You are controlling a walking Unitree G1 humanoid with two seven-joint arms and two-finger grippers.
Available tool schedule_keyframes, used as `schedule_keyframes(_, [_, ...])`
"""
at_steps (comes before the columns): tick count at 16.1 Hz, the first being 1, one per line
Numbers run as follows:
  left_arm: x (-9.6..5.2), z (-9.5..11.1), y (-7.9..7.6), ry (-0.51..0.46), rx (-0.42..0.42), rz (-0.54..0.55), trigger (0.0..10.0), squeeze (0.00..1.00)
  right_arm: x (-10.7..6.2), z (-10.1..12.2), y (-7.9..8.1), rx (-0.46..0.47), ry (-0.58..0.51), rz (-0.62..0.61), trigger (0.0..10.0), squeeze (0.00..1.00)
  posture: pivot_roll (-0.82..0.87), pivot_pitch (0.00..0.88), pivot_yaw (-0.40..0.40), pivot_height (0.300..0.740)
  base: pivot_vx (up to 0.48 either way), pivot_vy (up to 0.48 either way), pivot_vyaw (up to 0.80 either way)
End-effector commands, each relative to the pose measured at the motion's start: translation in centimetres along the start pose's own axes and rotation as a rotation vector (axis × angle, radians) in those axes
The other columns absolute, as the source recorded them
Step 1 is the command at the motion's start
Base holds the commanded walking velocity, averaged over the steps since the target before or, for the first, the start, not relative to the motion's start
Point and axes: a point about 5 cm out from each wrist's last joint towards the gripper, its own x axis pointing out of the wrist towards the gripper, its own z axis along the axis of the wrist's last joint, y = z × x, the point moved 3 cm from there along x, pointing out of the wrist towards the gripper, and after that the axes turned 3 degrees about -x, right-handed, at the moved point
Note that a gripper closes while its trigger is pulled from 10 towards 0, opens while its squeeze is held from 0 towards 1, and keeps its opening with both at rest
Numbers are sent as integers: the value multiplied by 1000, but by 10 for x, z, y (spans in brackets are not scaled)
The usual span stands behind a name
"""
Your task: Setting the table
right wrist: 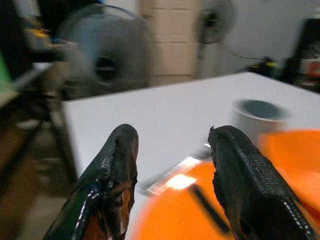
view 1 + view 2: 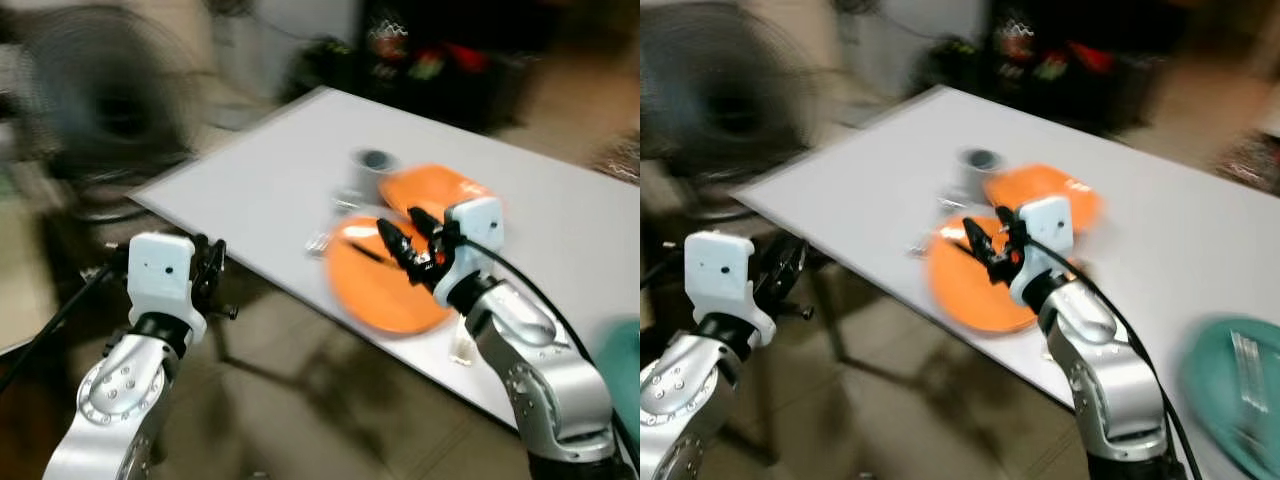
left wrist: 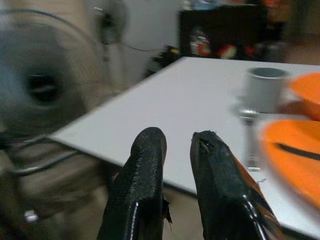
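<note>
An orange plate [image 2: 365,295] lies near the front edge of the white table [image 2: 270,170], with a thin dark item across it. Behind it are an orange bowl [image 2: 435,190] and a grey cup [image 2: 372,170]. Silver cutlery [image 2: 320,243] lies just left of the plate. My right gripper [image 2: 397,220] hovers over the plate's far side, open and holding nothing; the right wrist view shows the cup [image 1: 257,117] beyond its fingers. My left gripper [image 2: 212,262] hangs off the table's left edge, above the top's height, its fingers close together and holding nothing. All views are blurred.
A teal plate [image 2: 1230,390] with cutlery on it sits at the table's right end. A large standing fan [image 2: 110,100] is on the floor to the left. Dark furniture with colourful items stands behind the table. Bare floor lies in front of the table.
</note>
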Motion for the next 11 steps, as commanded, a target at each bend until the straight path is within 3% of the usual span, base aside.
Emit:
schedule_keyframes(1, [0,1,3,-4,7,11,10000,0,2,1,7,6,-9,29,10000,0,22,0,-50,740,0,0,800])
schedule_keyframes(3, [0,0,1,5,17,-8,10000,0,1,-4,6,44,1,8,10000,0,23,0,-39,740,0,0,800])
schedule_keyframes(9, [14,2,7,11,46,-61,10000,0,-13,-12,-8,98,8,-127,10000,0,-29,0,34,740,0,342,800])
schedule_keyframes(11, [17,1,9,11,43,-51,10000,0,-15,-10,-11,103,-1,-141,10000,0,-36,0,40,740,0,345,0])
